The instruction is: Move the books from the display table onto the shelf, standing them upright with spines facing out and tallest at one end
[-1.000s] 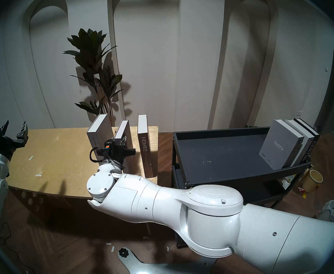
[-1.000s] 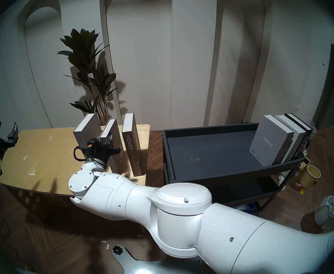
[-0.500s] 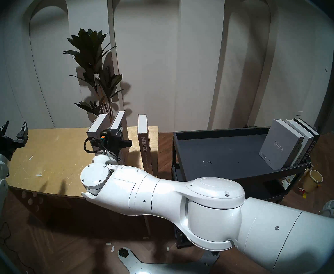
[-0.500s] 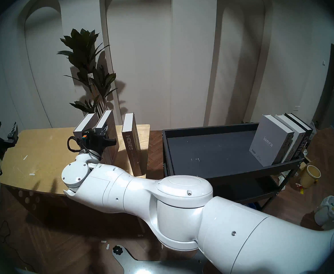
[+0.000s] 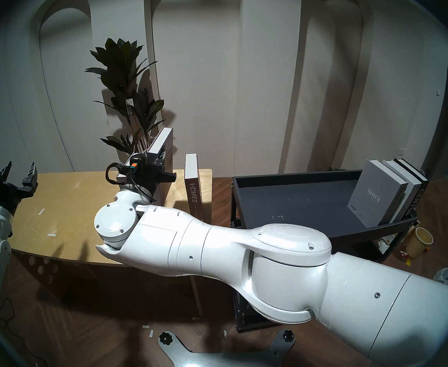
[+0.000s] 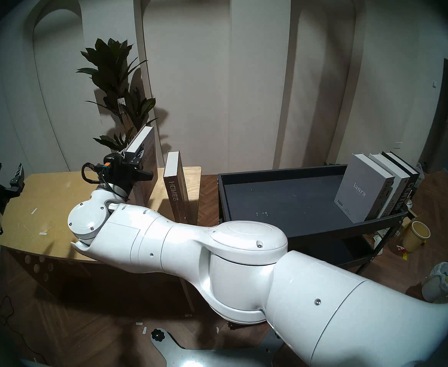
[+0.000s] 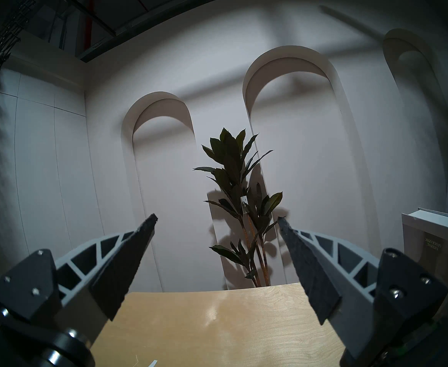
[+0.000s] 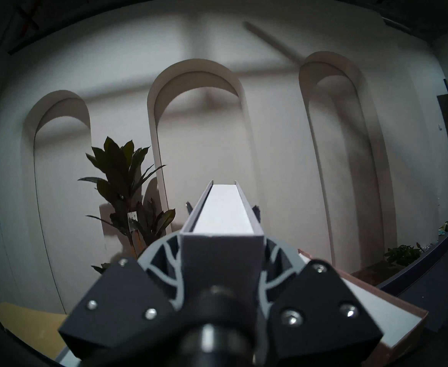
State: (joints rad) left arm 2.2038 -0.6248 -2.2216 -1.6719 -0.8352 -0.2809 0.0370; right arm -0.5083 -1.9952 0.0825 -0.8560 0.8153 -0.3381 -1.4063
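Note:
My right gripper (image 5: 155,157) (image 6: 132,157) is shut on the top spine corner of a grey-brown book (image 5: 162,142) (image 6: 141,142) (image 8: 223,207). It holds the book upright, raised over the back of the display table (image 5: 72,199) (image 6: 58,199). On the table to its right stands the brown "HOMES" book (image 5: 192,197) (image 6: 174,194). Another grey book (image 5: 120,176) (image 7: 429,247) stands mostly hidden behind my wrist. Three books lean at the right end of the shelf (image 5: 297,199) (image 6: 284,197): grey "ianra" (image 5: 374,194), a white one and black "CENTURY" (image 5: 417,202). My left gripper (image 5: 21,165) (image 7: 217,218) hangs open and empty over the table's left end.
A tall potted plant (image 5: 127,93) stands behind the table, close to the raised book. On the floor right of the shelf are a yellow bucket (image 5: 419,242) and a white bag (image 5: 446,277). My right forearm crosses in front of the table's right edge and the shelf's corner.
My right gripper has lifted the gripped book upward and slightly left, off the table, so it now rises above its neighbours. The left arm has not moved.

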